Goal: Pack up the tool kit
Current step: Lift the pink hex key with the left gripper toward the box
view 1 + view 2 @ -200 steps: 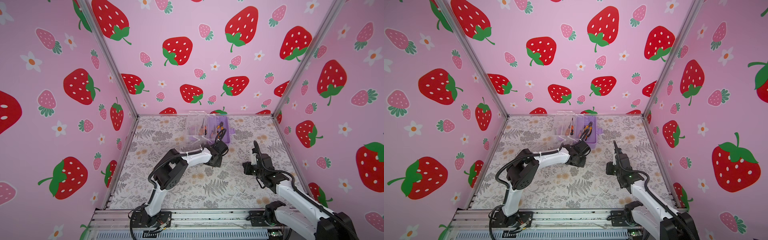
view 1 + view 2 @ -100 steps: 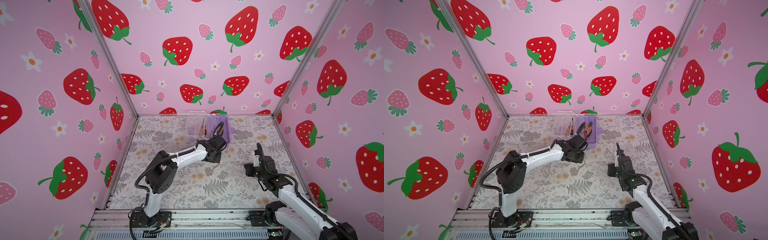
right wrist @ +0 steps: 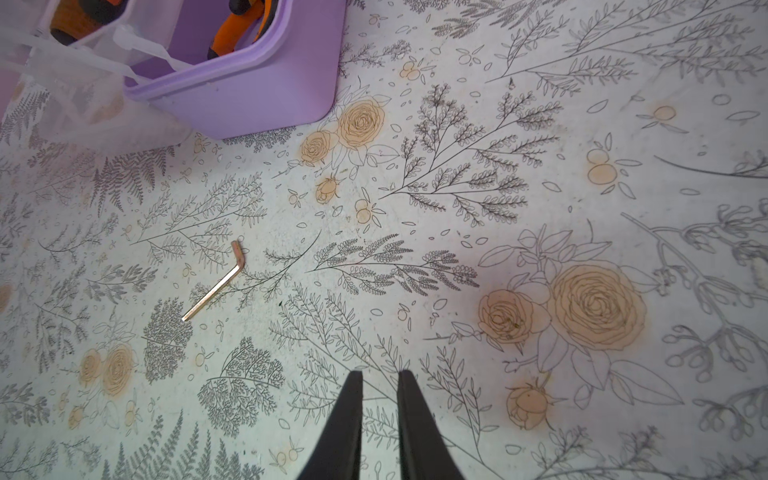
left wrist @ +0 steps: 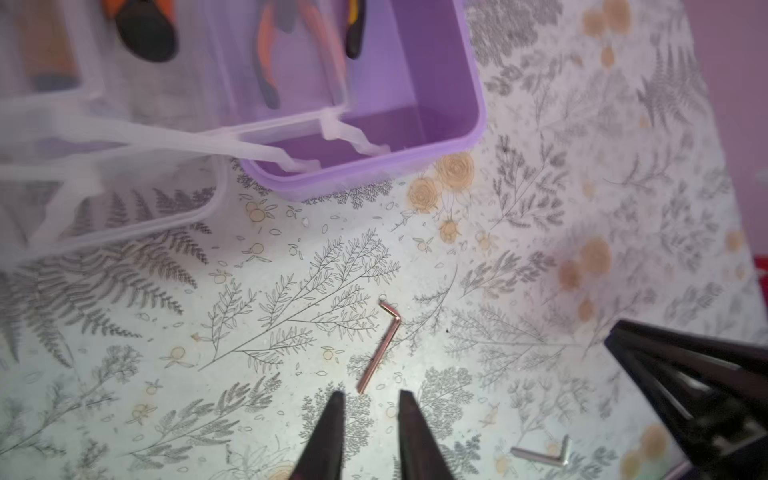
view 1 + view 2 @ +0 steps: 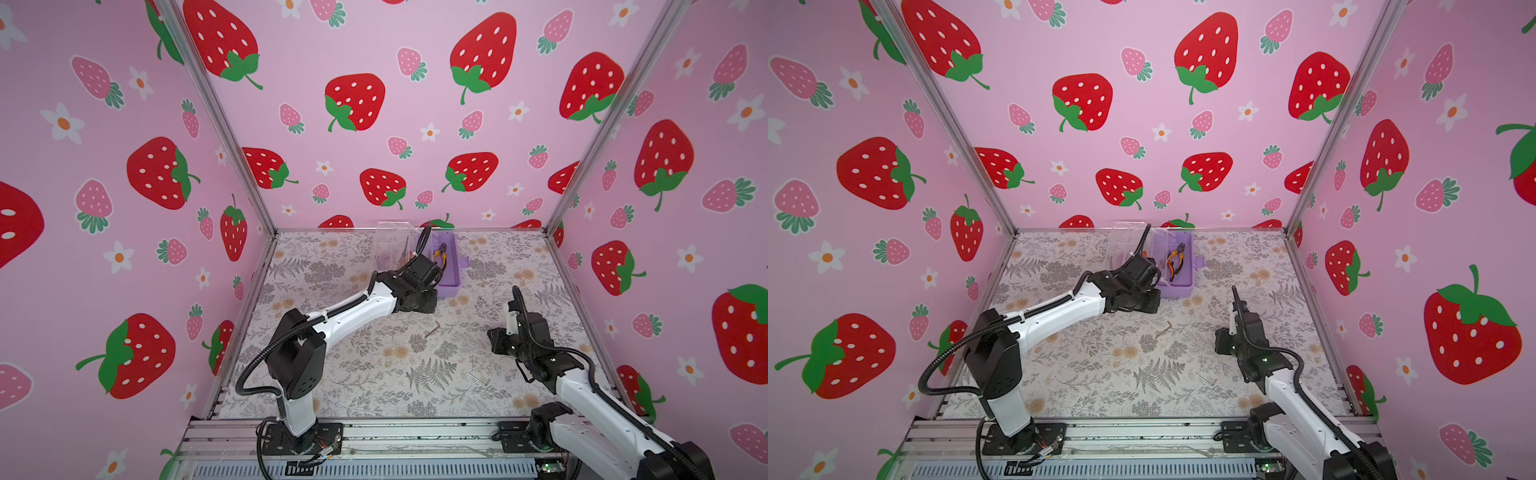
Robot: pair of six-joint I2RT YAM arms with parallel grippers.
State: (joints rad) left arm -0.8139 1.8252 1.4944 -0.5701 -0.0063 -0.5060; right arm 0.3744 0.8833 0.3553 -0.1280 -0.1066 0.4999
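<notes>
**Listing tool kit: box at rear of mat**

Lilac box [image 5: 451, 286] on the mat [image 5: 374, 386], clear lid [image 5: 390, 241] open, pliers [image 5: 1175, 259] inside. Copper hex key [image 4: 380, 347] and silver hex key [image 4: 540, 454] lie loose. Left gripper [image 4: 370, 397] slightly parted, empty, near the copper hex key. Right gripper [image 3: 380, 376] narrowly parted, empty.

Bright, even light, seemingly overhead; only faint soft shadows on floral-printed surface [image 5: 374, 374]. Both top views sharp, wide-angle stretch toward edges. Left wrist view soft: lilac plastic box [image 4: 436, 137] and clear plastic lid [image 4: 104, 208] blurred up close. Right wrist view crisp centrally.
</notes>
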